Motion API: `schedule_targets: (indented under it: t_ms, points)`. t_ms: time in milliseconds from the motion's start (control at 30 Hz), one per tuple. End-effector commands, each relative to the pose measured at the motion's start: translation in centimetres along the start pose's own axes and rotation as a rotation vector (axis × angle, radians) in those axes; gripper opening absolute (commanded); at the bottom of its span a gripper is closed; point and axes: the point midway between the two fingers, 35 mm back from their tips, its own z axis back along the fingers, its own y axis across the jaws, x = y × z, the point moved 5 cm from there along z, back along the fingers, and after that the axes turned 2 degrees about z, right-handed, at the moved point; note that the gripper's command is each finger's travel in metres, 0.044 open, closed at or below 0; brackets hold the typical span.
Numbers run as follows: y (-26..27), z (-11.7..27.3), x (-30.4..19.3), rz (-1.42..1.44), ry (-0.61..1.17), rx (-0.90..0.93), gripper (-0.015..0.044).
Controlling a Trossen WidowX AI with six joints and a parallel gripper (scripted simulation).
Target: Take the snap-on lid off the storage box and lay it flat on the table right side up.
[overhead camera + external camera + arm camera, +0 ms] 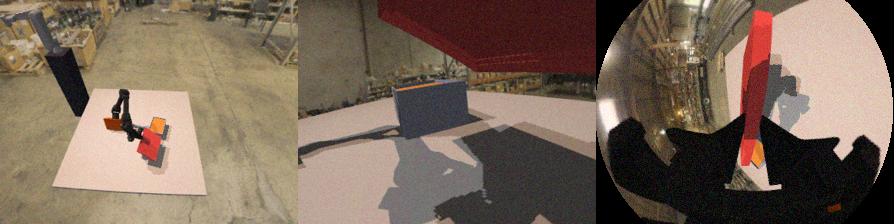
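Note:
The red lid [151, 147] [509, 34] [758, 65] hangs in the air, tilted, off the box and toward the front of it in the top view. The exterior view shows its dark red underside from below. My gripper [141, 133] [752, 117] is shut on one edge of the lid; the lid shows between the fingers in the wrist view. The blue-grey storage box [157, 125] [432, 109] [757, 154] stands upright on the table with its lid off, orange showing within its rim. The lid is clear of the box.
The pale table [84, 165] [348, 172] [836, 75] carries the shadows of the arm and lid. An orange panel [112, 123] stands beside the arm's base. A dark pillar [68, 78] stands by the table's back left corner.

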Motion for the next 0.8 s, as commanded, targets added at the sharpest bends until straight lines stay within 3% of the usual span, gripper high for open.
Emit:
schedule_targets:
  t_ms: [0, 767]
  points:
    - [-0.1, -0.1, 0.0, 0.002, 0.004, 0.01, 0.0]
    - [-1.5, -1.3, -0.1, 0.002, 0.004, 0.01, 0.0]
